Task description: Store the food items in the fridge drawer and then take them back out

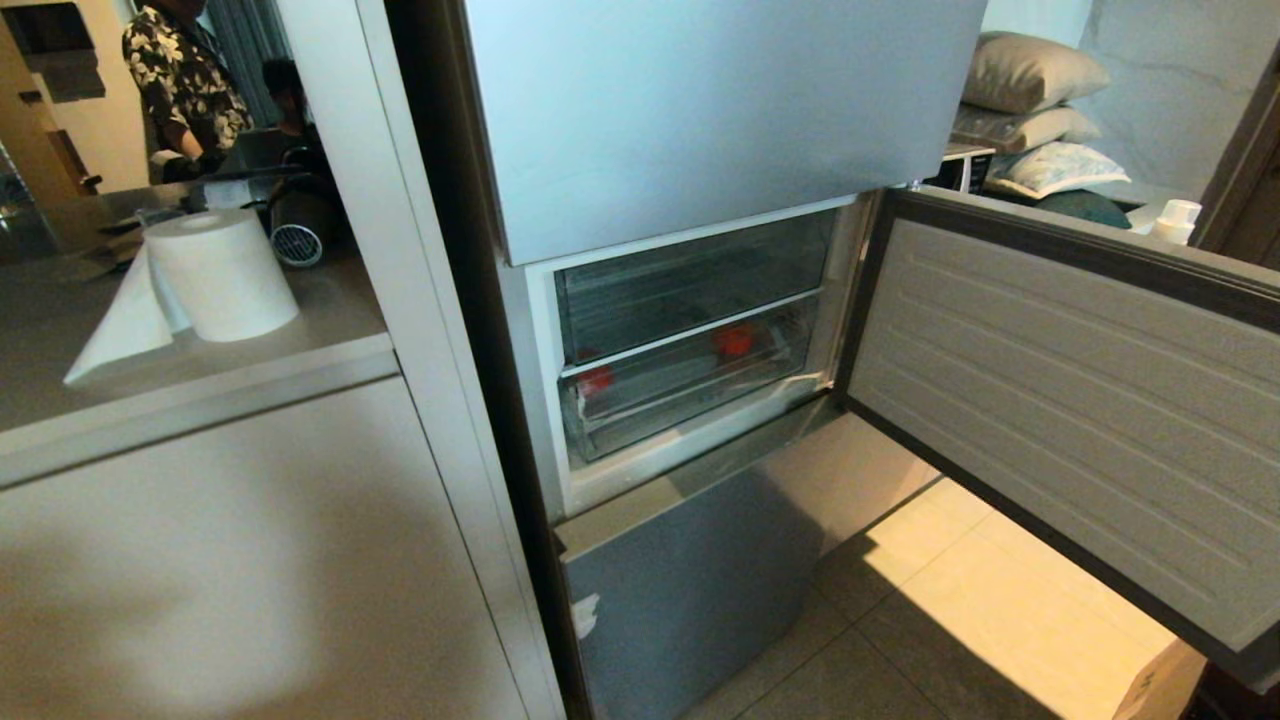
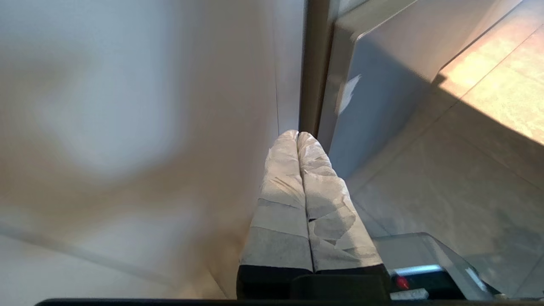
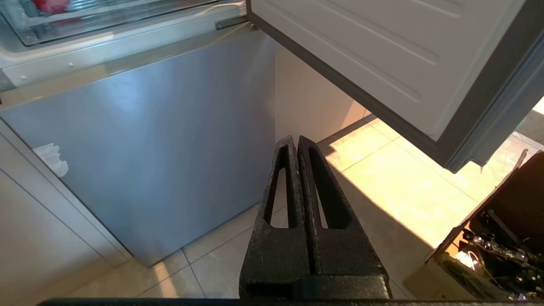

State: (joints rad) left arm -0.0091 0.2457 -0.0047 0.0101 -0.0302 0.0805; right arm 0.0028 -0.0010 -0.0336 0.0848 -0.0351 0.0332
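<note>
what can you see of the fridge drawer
The fridge drawer is a wide, shallow bin of clear plastic, the lower of two clear-fronted compartments behind the open door. It sits pushed in, roughly level. Through its front show two red food items, one near each end. Neither gripper touches it.

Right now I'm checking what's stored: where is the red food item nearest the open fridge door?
In the head view, the food item sits inside the fridge drawer, at its right end, near the open door.
</note>
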